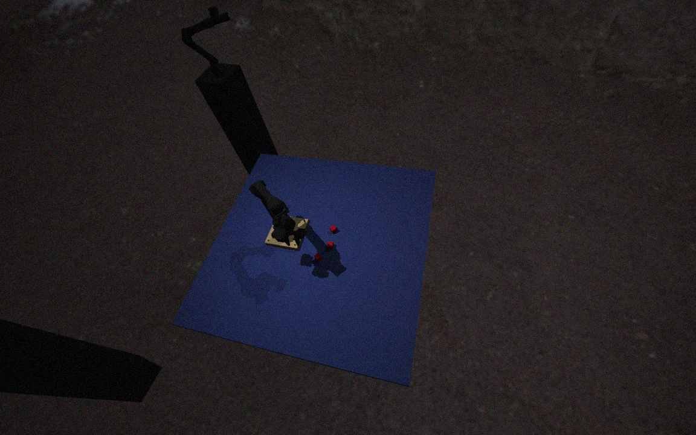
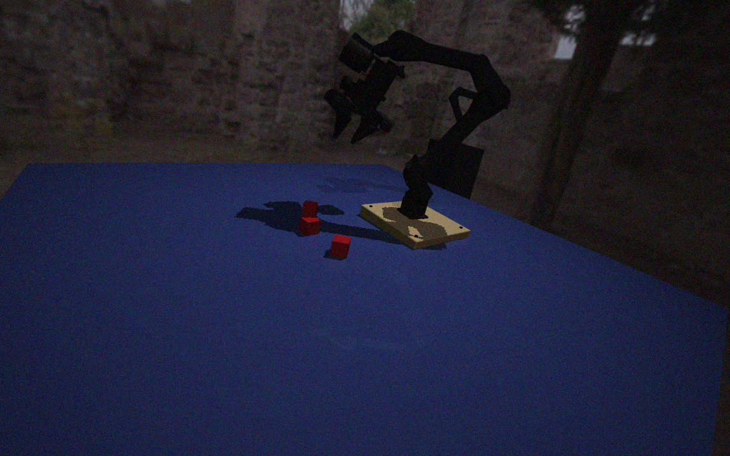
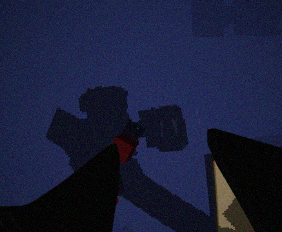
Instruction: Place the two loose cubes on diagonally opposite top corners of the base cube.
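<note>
Three small red cubes sit in a loose row on the blue mat (image 1: pixel 339 324) (image 2: pixel 186 340) (image 3: pixel 115 26), next to the arm's base. They are the far cube (image 1: pixel 333 228) (image 2: pixel 310 208), the middle cube (image 1: pixel 330 244) (image 2: pixel 309 225) and the near cube (image 1: pixel 317 257) (image 2: pixel 339 246). All look alike, so I cannot tell which is the fixed base. My gripper (image 2: pixel 356 127) (image 3: pixel 162 144) is open and empty, high above the mat and tilted down toward the cubes.
The dark arm (image 1: pixel 275 208) stands on a tan mounting plate (image 1: pixel 286 241) (image 2: pixel 441 227) (image 3: pixel 231 228) beside the cubes. The arm's shadow falls over two of the cubes. Dark ground surrounds the mat, with stone walls behind.
</note>
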Robot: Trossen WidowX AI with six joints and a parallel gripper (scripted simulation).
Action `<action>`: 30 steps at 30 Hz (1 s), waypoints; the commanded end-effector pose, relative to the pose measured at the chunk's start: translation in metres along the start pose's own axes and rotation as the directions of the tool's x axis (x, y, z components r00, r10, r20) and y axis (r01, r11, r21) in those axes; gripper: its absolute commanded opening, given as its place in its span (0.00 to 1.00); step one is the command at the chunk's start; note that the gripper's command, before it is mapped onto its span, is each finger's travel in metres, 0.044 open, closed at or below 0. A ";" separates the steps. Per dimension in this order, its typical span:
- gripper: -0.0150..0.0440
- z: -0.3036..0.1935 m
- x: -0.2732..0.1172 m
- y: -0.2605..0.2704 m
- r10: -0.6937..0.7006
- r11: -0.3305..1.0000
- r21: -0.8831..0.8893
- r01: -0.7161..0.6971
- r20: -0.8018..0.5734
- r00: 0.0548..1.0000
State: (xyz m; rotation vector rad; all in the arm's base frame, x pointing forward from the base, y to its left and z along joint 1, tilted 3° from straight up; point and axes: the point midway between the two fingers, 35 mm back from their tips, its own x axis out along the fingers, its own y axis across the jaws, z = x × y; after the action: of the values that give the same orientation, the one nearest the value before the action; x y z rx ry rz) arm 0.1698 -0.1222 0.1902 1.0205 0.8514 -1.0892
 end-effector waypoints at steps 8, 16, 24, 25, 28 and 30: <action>0.70 -0.041 0.017 0.072 -0.047 0.997 -0.064 0.034 -0.201 0.979; 0.70 -0.091 0.033 0.115 -0.130 0.988 -0.124 0.095 -0.309 0.942; 0.70 -0.129 0.043 0.136 -0.196 0.975 -0.167 0.144 -0.357 0.913; 0.70 -0.129 0.043 0.136 -0.196 0.975 -0.167 0.144 -0.357 0.913; 0.70 -0.131 0.048 0.136 -0.196 0.975 -0.167 0.144 -0.357 0.913; 0.70 -0.136 0.061 0.134 -0.196 0.975 -0.167 0.144 -0.357 0.913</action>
State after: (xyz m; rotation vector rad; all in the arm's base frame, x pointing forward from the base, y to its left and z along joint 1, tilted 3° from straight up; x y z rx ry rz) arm 0.3055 0.0038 0.1368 1.0652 1.3166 -0.9733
